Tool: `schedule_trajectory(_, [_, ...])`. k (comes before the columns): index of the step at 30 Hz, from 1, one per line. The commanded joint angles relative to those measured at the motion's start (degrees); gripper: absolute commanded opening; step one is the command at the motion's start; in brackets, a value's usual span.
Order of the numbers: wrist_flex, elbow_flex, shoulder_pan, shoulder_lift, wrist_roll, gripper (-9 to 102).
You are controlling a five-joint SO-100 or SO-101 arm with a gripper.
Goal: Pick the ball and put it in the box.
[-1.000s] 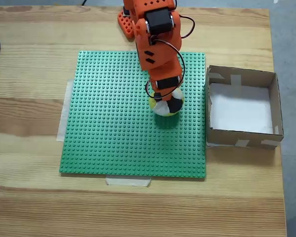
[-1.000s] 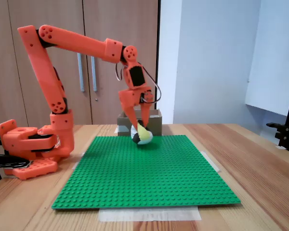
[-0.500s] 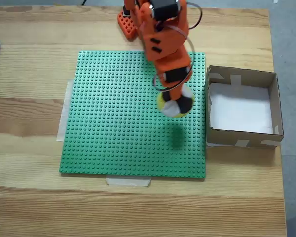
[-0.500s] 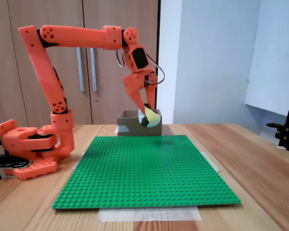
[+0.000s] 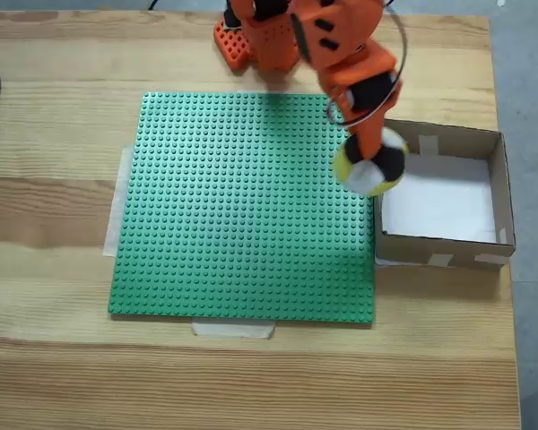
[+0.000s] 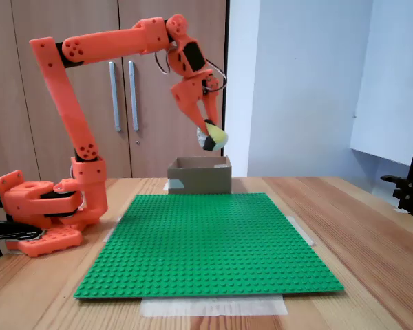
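My orange gripper (image 5: pixel 369 159) (image 6: pixel 210 132) is shut on the ball (image 5: pixel 370 167) (image 6: pixel 213 138), a small round ball with yellow, black and white patches. The ball hangs well above the table. From above it sits over the left wall of the box (image 5: pixel 496 176), at the green plate's right edge. The box (image 6: pixel 199 177) is a low brown cardboard square with a white bottom and pale tape at its corners. In the side-on fixed view the ball hangs a fair way above the box's rim.
A green studded baseplate (image 5: pixel 233 215) (image 6: pixel 206 240) is taped to the wooden table, left of the box. The arm's orange base (image 6: pixel 45 213) stands at the plate's far edge. The table's right edge runs just past the box.
The gripper has lifted the ball off the green plate and carried it up and to the right, from the plate's middle right to over the box's left wall.
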Motion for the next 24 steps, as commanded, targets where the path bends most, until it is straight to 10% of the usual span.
schedule_trajectory(1, [0.35,-5.10,-2.81,3.16,0.09,-1])
schedule_trajectory(24, [-4.75,-5.10,-16.26,0.35,0.09,-1])
